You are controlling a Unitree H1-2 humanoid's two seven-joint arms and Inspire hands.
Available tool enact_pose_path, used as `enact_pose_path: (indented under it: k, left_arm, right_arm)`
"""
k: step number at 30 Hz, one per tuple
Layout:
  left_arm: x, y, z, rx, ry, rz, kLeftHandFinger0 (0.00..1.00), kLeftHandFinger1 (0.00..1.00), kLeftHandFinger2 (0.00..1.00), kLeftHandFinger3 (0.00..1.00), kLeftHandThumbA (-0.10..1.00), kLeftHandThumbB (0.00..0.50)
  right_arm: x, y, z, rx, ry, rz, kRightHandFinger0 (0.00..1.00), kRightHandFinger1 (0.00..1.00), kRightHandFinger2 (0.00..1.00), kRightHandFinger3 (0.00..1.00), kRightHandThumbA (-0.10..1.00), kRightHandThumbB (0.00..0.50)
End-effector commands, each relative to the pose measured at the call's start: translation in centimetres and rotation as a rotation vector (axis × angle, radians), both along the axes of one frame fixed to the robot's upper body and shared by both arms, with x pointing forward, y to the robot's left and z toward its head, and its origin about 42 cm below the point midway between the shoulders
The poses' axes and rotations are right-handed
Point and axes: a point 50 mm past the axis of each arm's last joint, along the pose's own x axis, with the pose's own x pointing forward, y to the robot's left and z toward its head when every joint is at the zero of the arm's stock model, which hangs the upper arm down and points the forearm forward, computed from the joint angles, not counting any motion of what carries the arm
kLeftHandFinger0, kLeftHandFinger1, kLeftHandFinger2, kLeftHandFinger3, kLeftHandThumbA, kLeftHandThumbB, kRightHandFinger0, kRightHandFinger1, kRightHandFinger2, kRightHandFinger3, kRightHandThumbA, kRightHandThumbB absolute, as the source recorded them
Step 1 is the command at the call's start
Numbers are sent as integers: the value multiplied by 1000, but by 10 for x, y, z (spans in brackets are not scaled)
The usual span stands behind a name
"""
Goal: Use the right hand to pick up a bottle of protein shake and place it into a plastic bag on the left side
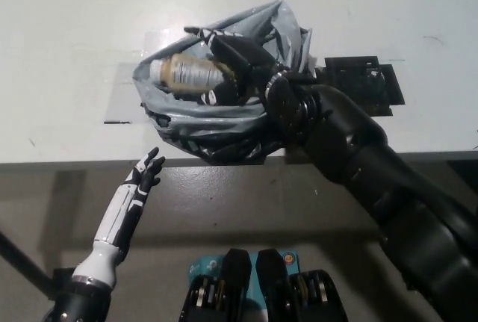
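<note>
- Head view: the black right hand is letting go of a bottle of protein shake, fingers open, leaving it on its side inside the mouth of a grey plastic bag.
- The bag sits at the near edge of a white tabletop.
- The white left hand rests below the table edge, fingers apart, holding nothing.
</note>
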Motion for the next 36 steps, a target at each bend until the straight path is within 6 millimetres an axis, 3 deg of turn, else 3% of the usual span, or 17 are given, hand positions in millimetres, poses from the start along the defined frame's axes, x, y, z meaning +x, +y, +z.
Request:
enact_pose_path:
  k: [1, 3, 8, 10, 12, 15, 17, 20, 23, 25, 26, 29, 31, 32, 33, 34, 36]
  left_arm:
    - [2, -2, 13, 4, -40, -19, 1000, 1000, 1000, 1000, 1000, 89]
    - [3, -3, 15, 2, -43, -18, 1000, 1000, 1000, 1000, 1000, 76]
    - [8, -2, 16, 5, -56, -14, 1000, 1000, 1000, 1000, 1000, 91]
    - [9, -3, 19, -3, -56, -12, 1000, 1000, 1000, 1000, 1000, 88]
    - [8, -4, 20, -9, -51, -13, 1000, 1000, 1000, 1000, 1000, 92]
    - [10, -3, 20, -6, -50, -14, 1000, 1000, 1000, 1000, 1000, 98]
    - [11, -3, 20, 6, -57, -15, 1000, 1000, 1000, 1000, 1000, 107]
    - [10, -3, 18, 0, -48, -17, 1000, 1000, 1000, 1000, 1000, 102]
    - [10, 0, 18, -5, -50, -9, 1000, 1000, 1000, 1000, 1000, 107]
    - [10, 4, 19, -12, -51, 0, 1000, 1000, 1000, 1000, 1000, 94]
    - [11, 6, 20, -17, -49, 5, 1000, 1000, 1000, 1000, 1000, 77]
    - [17, 13, 23, -24, -54, 12, 1000, 1000, 1000, 1000, 1000, 56]
    - [19, 13, 22, -27, -56, 9, 1000, 1000, 1000, 1000, 1000, 88]
    - [21, 13, 22, -28, -56, 8, 1000, 1000, 1000, 1000, 1000, 90]
    - [21, 14, 21, -27, -53, 9, 1000, 1000, 1000, 1000, 1000, 92]
    - [21, 15, 20, -28, -47, 11, 1000, 1000, 1000, 1000, 1000, 97]
    - [20, 17, 18, -30, -40, 11, 1000, 1000, 1000, 1000, 1000, 97]
  right_arm:
    - [3, 12, 79, -37, 116, 122, 1000, 1000, 1000, 1000, 1000, 480]
    - [3, 8, 99, 45, 112, 142, 1000, 1000, 1000, 1000, 1000, 474]
    - [-17, -10, 187, 339, -63, 219, 1000, 1000, 1000, 1000, 1000, 500]
    - [-40, -24, 239, 490, -172, 271, 1000, 1000, 1000, 1000, 1000, 497]
    - [-60, -37, 271, 550, -265, 302, 1000, 1000, 1000, 1000, 1000, 493]
    - [-85, -56, 301, 640, -380, 351, 1000, 1000, 1000, 1000, 1000, 458]
    - [-121, -76, 324, 747, -503, 403, 1000, 1000, 1000, 1000, 1000, 454]
    - [-169, -113, 336, 865, -627, 476, 1000, 1000, 1000, 1000, 1000, 436]
    - [-205, -144, 328, 923, -726, 503, 1000, 1000, 1000, 1000, 1000, 429]
    - [-223, -157, 315, 917, -761, 518, 1000, 1000, 1000, 1000, 1000, 391]
    - [-235, -162, 303, 910, -779, 519, 1000, 1000, 1000, 1000, 1000, 421]
    - [-284, -178, 237, 873, -850, 500, 1000, 1000, 1000, 1000, 1000, 417]
    - [-305, -185, 209, 881, -827, 493, 1000, 1000, 1000, 1000, 1000, 393]
    - [-319, -188, 193, 888, -810, 485, 1000, 1000, 1000, 1000, 1000, 479]
    - [-324, -191, 184, 887, -813, 480, 1000, 1000, 1000, 1000, 1000, 447]
    - [-333, -194, 163, 905, -809, 504, 1000, 1000, 1000, 1000, 935, 474]
    - [-346, -193, 128, 938, -782, 475, 1000, 1000, 1000, 1000, 963, 482]
